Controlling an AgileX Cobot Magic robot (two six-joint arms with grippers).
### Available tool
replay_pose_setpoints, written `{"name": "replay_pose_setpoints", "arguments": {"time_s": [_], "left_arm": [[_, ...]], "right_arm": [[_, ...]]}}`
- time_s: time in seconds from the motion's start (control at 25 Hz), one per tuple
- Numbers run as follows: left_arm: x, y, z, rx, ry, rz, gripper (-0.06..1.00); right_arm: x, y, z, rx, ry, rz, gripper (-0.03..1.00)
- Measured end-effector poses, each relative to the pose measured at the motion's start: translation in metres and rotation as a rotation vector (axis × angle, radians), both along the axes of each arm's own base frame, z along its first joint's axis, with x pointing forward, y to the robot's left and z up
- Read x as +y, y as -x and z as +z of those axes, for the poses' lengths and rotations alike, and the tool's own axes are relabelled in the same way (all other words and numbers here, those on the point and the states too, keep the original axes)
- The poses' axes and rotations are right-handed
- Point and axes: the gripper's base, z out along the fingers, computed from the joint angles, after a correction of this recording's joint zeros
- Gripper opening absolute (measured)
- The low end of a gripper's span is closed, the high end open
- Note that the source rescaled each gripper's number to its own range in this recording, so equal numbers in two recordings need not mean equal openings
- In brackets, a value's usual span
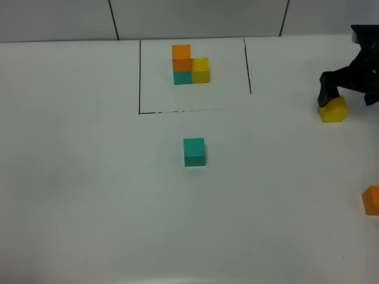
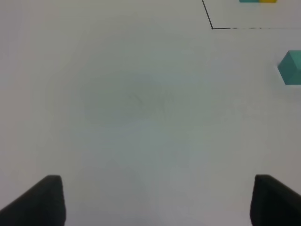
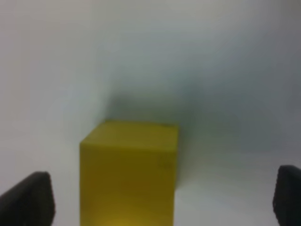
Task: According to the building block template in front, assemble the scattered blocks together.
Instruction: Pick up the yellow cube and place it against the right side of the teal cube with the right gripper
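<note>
Overhead view: the building block template (image 1: 190, 65), orange atop teal with yellow alongside, stands at the far side of the white counter (image 1: 89, 177), inside a black outline (image 1: 140, 77). The teal block (image 1: 194, 152) sits alone just outside the outline's near edge, at mid-counter. The yellow block (image 1: 333, 110) lies well to the right, with the orange block (image 1: 372, 200) nearer the front, cut by the frame's right edge. The right fingers (image 1: 328, 89) hang over the yellow block; whether they touch it cannot be told here. The left arm is out of this view.

Right wrist view: the yellow block (image 3: 129, 174) stands between the right fingers (image 3: 28, 200), which are spread wide and released, with bare counter on either side of the block.

Left wrist view: the left fingers (image 2: 37, 202) are likewise spread and grasp nothing, over bare counter. The teal block (image 2: 291, 67), a corner of the outline (image 2: 211, 28) and a sliver of the template (image 2: 257, 1) show at the frame's margin.
</note>
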Motion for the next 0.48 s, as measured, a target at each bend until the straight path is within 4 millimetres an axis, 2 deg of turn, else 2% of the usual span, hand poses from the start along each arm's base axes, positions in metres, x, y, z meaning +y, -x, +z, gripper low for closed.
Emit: {"name": "replay_pose_setpoints", "arguments": {"time_s": [0.2,0.28,0.36,0.44,0.48], "left_arm": [[0.000,0.000,0.000,0.000,0.000,0.000,0.82],[0.000,0.000,0.000,0.000,0.000,0.000,0.82],[0.000,0.000,0.000,0.000,0.000,0.000,0.82],[0.000,0.000,0.000,0.000,0.000,0.000,0.82],[0.000,0.000,0.000,0.000,0.000,0.000,0.82]], "right_arm": [[0.004,-0.001,-0.015,0.029,-0.020,0.004,0.89],[0.007,-0.002,-0.018,0.028,-0.020,0.009,0.85],[0.010,-0.003,-0.019,0.020,-0.017,0.017,0.74],[0.012,-0.004,-0.018,0.010,-0.015,0.016,0.51],[0.011,-0.004,-0.018,0.009,-0.013,0.014,0.36]]}}
